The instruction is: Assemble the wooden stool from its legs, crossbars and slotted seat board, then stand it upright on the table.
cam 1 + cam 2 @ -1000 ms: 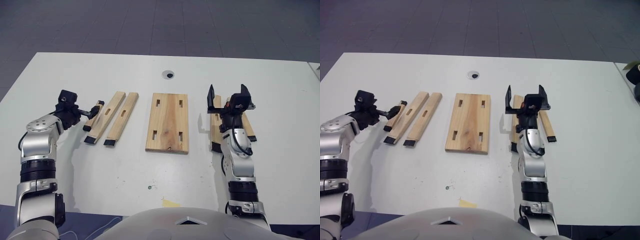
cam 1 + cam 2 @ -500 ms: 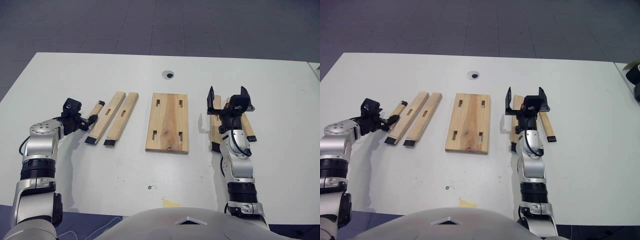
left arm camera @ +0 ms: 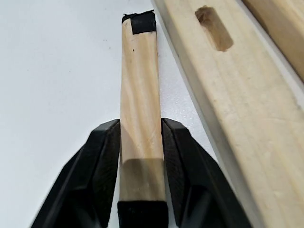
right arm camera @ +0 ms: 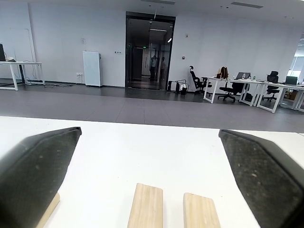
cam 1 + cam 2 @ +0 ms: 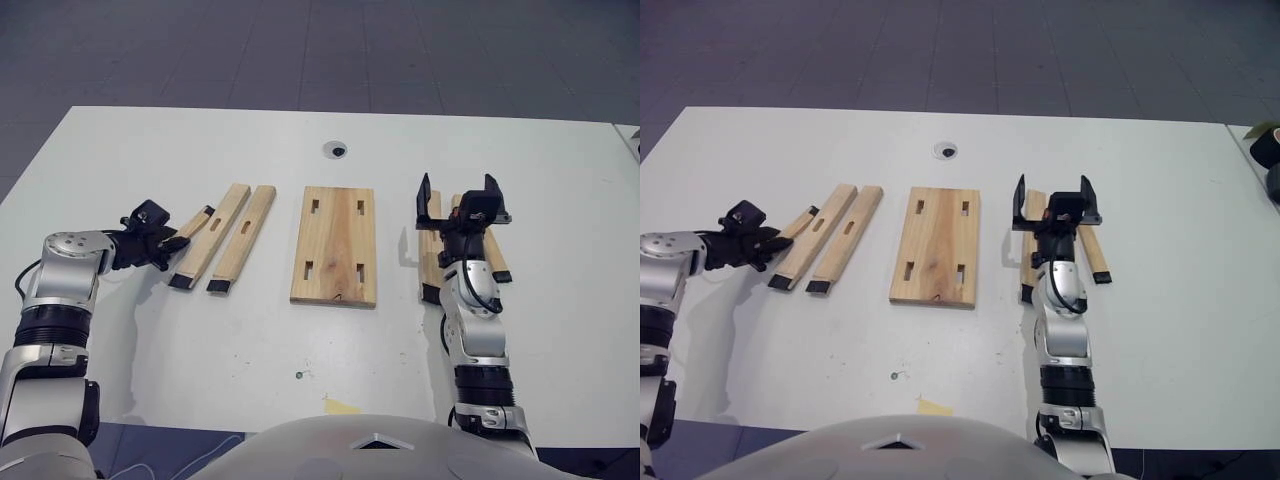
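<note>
The slotted seat board [image 5: 336,245] lies flat mid-table. To its left lie two slotted legs [image 5: 212,235] [image 5: 243,238] side by side. Beside them is a short black-tipped crossbar [image 3: 139,95], and my left gripper [image 5: 165,243] is shut on its near end, low at the table; its fingers [image 3: 107,161] press both sides. Right of the board my right gripper [image 5: 458,193] stands open, fingers pointing level to the back, over another leg [image 5: 430,262] and a crossbar [image 5: 496,258]. Two wooden ends [image 4: 146,209] [image 4: 202,211] show between its spread fingers [image 4: 40,166].
A round cable hole [image 5: 338,150] sits behind the board. A small yellow scrap [image 5: 342,406] lies near the white table's front edge [image 5: 250,400]. Bare tabletop stretches at the front and the far right.
My left arm has swung its elbow out to the left and lowered the wrist, with the crossbar now between the closing fingers and still flat on the table. The right arm has not moved.
</note>
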Robot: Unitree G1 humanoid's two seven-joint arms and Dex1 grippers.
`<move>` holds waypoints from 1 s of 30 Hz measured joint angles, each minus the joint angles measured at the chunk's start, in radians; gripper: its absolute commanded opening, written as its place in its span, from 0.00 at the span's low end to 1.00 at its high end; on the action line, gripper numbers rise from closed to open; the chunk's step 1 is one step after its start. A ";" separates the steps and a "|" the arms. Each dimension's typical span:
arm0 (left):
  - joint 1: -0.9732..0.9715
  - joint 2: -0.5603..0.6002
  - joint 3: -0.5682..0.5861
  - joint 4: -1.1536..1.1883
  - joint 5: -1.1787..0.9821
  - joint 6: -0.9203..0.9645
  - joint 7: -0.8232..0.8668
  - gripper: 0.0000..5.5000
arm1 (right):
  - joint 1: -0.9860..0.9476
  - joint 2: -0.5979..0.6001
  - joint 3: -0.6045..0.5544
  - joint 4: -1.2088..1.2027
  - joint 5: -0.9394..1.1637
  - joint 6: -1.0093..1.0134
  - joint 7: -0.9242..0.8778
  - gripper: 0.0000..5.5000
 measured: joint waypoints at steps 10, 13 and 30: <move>-0.048 -0.069 0.125 0.000 0.018 -0.131 0.347 0.24 | -0.005 -0.002 -0.012 -0.010 0.030 0.020 0.018 0.98; -0.116 -0.108 0.204 -0.147 0.019 -0.198 0.521 0.24 | -0.031 -0.014 -0.057 -0.019 0.087 0.065 0.033 0.98; -0.070 -0.415 -0.047 -0.705 -0.118 -0.227 0.388 0.24 | -0.135 -0.039 -0.080 -0.248 0.875 0.599 0.364 0.98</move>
